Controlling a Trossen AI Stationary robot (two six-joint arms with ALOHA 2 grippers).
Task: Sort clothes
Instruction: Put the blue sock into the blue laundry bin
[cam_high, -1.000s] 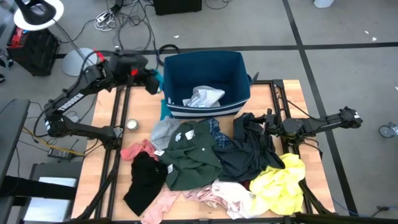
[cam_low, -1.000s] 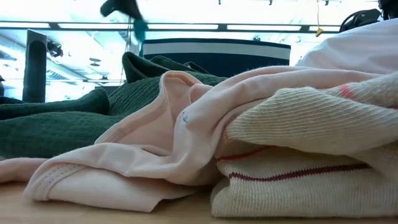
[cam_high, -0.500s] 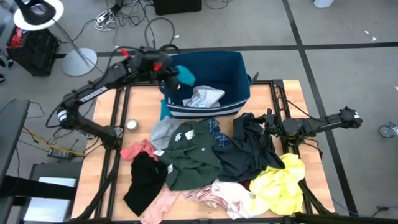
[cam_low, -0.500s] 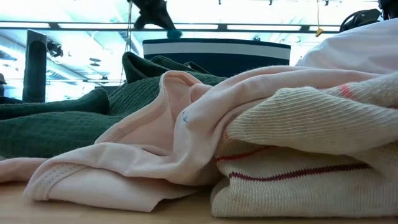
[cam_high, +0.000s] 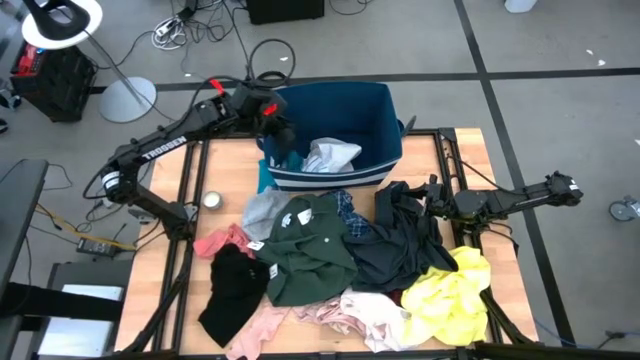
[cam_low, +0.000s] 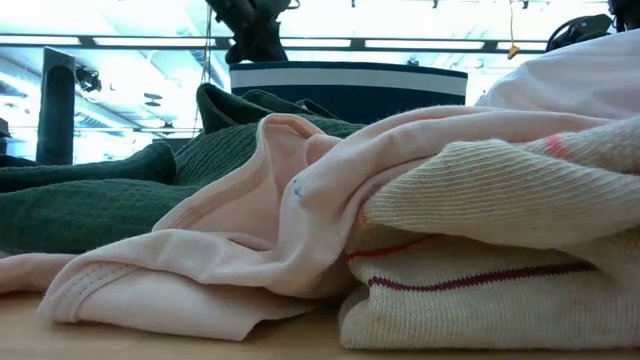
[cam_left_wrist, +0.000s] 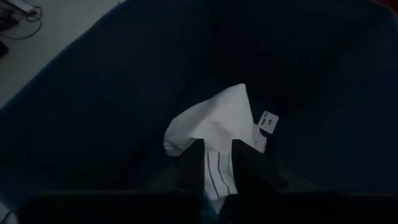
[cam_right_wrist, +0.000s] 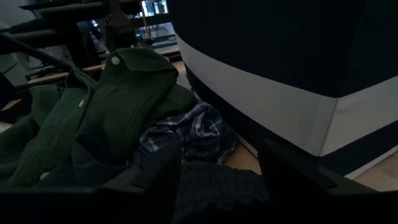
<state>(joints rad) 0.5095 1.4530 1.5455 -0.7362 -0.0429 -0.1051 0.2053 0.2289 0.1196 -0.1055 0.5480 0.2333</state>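
Note:
The clothes lie heaped on the table's near half: dark green (cam_high: 315, 250), black (cam_high: 235, 290), yellow (cam_high: 455, 295), pale pink (cam_high: 370, 315), salmon (cam_high: 225, 240), blue plaid (cam_high: 350, 215). A white striped garment (cam_left_wrist: 217, 124) lies in the navy bin (cam_high: 385, 100). My left gripper (cam_high: 285, 140) points down inside the bin's left part, its fingers a narrow gap apart (cam_left_wrist: 217, 165). A teal garment (cam_high: 293, 158) shows right below it. My right gripper (cam_high: 432, 200) waits open at the table's right, over a dark garment (cam_high: 400, 245). My left gripper points down into the bin, and the white garment shows through the gap between its fingers. A scrap of teal cloth (cam_left_wrist: 208, 214) shows low between the fingers; I cannot tell whether they touch it.
A second teal piece (cam_high: 263, 178) lies against the bin's left outer wall, and a small round tin (cam_high: 211, 200) stands on the table's left. A grey garment (cam_high: 265, 210) lies by the green one. Bare wood shows at the table's left edge and right of the bin.
My left gripper has carried the teal garment from beyond the table's far left corner toward the right, over the bin's left rim, and has gone down into the bin. The teal garment has dropped below the bin's rim with it.

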